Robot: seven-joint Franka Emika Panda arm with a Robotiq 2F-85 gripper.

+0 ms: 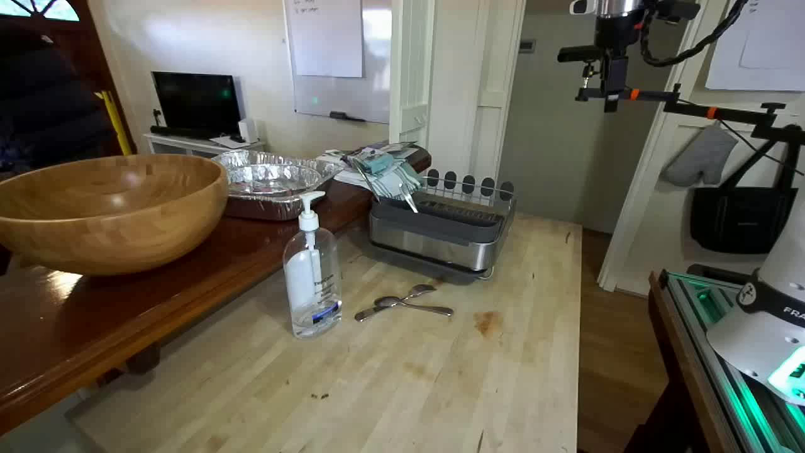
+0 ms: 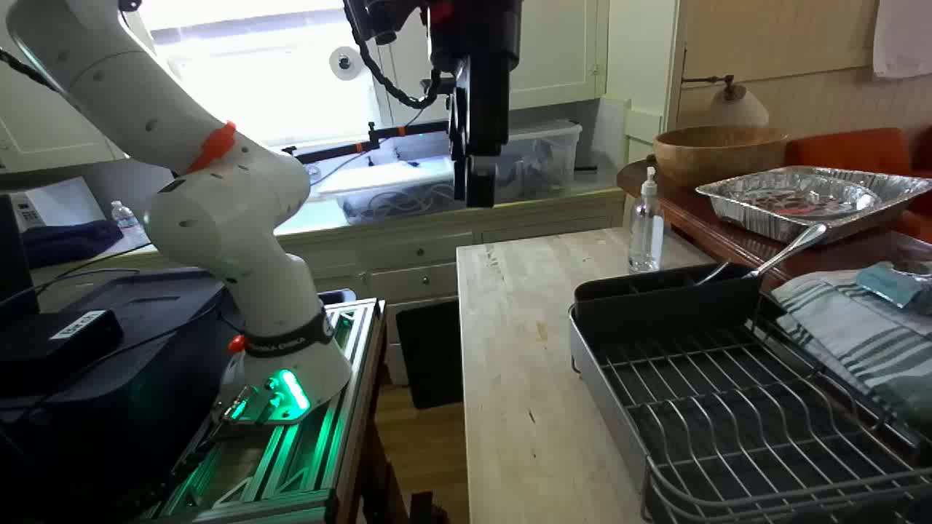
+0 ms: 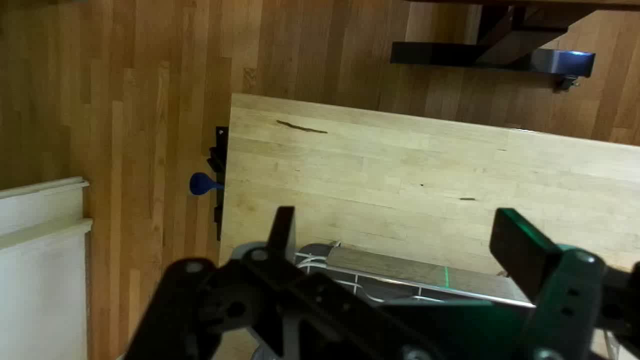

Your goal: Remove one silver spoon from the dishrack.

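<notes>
The dishrack (image 1: 434, 242) is a low silver-grey tub with a dark caddy and wire grid; it stands on the light wooden table in both exterior views (image 2: 608, 407) and partly shows in the wrist view (image 3: 400, 267). A silver utensil handle (image 2: 790, 251) leans out of the caddy, with a second, shorter silver piece (image 2: 713, 274) beside it; their lower ends are hidden. Two silver spoons lie crossed on the table, one (image 1: 431, 309) over or under the other (image 1: 371, 313). My gripper (image 3: 395, 215) is open and empty, high above the table in both exterior views (image 1: 610, 104) (image 2: 473, 195).
A clear soap bottle (image 1: 311, 283) stands near the crossed spoons. A higher dark wood table (image 1: 264, 251) borders the light table and bears a big wooden bowl (image 1: 113, 220) and foil trays (image 1: 270, 173). A striped cloth (image 2: 866, 342) lies beside the dishrack.
</notes>
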